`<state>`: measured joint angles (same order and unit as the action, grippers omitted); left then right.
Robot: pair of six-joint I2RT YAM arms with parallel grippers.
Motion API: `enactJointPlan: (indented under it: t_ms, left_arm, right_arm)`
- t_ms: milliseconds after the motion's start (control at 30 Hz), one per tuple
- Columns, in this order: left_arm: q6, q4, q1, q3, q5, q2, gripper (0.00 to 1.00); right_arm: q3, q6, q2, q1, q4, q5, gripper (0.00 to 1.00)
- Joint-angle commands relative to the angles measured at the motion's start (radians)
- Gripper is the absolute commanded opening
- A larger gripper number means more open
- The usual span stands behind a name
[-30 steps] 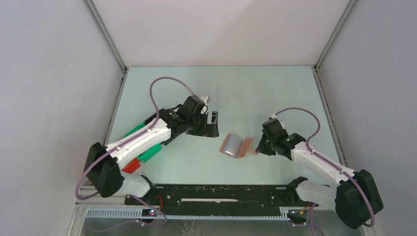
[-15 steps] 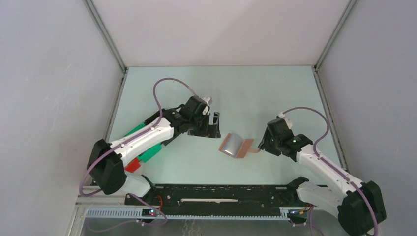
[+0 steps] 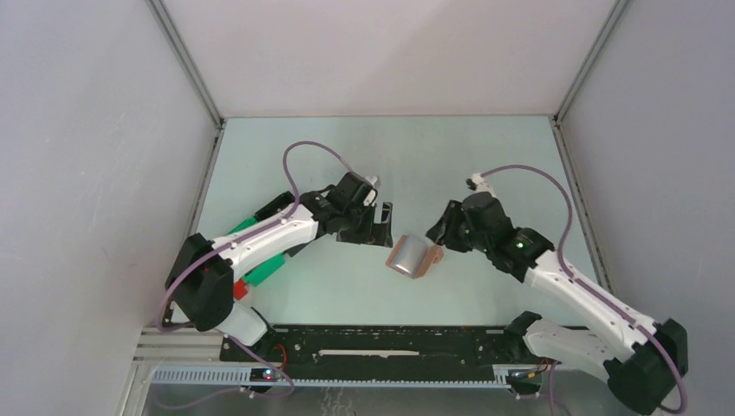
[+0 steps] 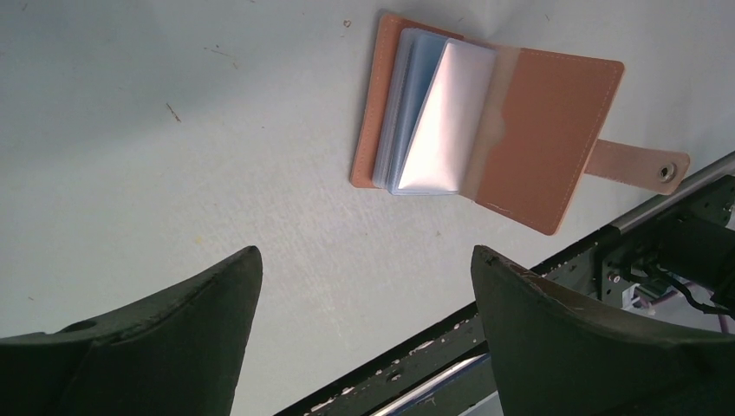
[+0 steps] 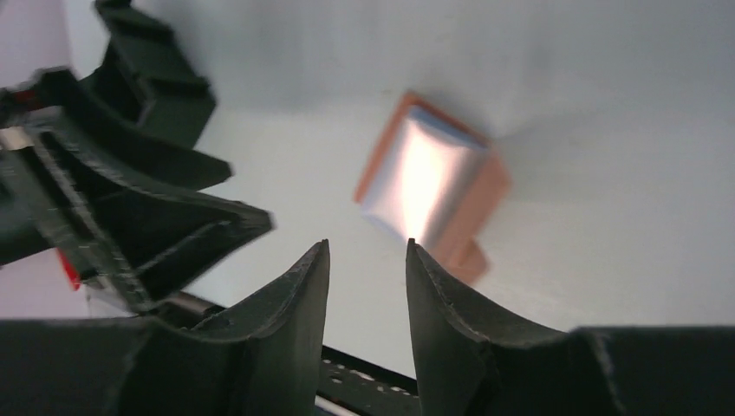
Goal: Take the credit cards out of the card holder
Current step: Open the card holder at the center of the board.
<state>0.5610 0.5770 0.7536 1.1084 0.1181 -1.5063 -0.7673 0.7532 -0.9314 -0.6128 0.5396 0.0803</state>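
**Between the two sets of jaws: card holder lying open, cards inside it**

Ahead of both grippers, the card holder (image 3: 422,261) is lying spread open on the table (image 3: 347,156), tan inner faces turned up. The credit cards (image 4: 438,121) are sitting inside it as a pale blue-grey stack against the fold. The top leaf is lifting off the stack and catching a bright glare. The closing tab (image 4: 637,165) is sticking out flat from the outer edge of the bare half, on the side facing away from the cards.

In the left wrist view, the holder is lying beyond the fingertips, ahead of the gap and leaning toward the right-hand finger. It is well apart from both fingers. The left gripper (image 3: 384,227) is hovering with its jaws spread wide, and nothing is sitting between them.

In the right wrist view, the holder is showing blurred, just beyond the fingertips and a little to the right of the gap. The right gripper (image 3: 436,230) is holding its jaws only narrowly parted, and nothing is gripped between them. Its fingertips are not touching the holder. From above it is reaching in over the tab side, while the left gripper is facing the card side.

Behind the left jaws, a green bin (image 3: 264,269) and a red bin (image 3: 232,290) are showing from under that arm. A black rail (image 3: 381,342) is running along the near edge.
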Motion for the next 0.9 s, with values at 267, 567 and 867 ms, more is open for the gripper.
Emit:
enactJointPlan:
  t_ms: [267, 567, 867]
  left_arm:
    - [0.064, -0.061, -0.033, -0.059, -0.008, 0.055, 0.95]
    - [0.081, -0.166, -0.011, -0.072, 0.084, 0.013, 0.95]
    - [0.127, -0.271, 0.026, 0.004, 0.216, -0.149, 0.95]
  right_arm:
    - [-0.073, 0.053, -0.338, -0.063, -0.152, -0.173, 0.38]
    - [0.221, 0.069, -0.270, 0.033, -0.176, -0.190, 0.36]
    - [0.293, 0.049, -0.209, 0.124, -0.179, -0.183, 0.36]
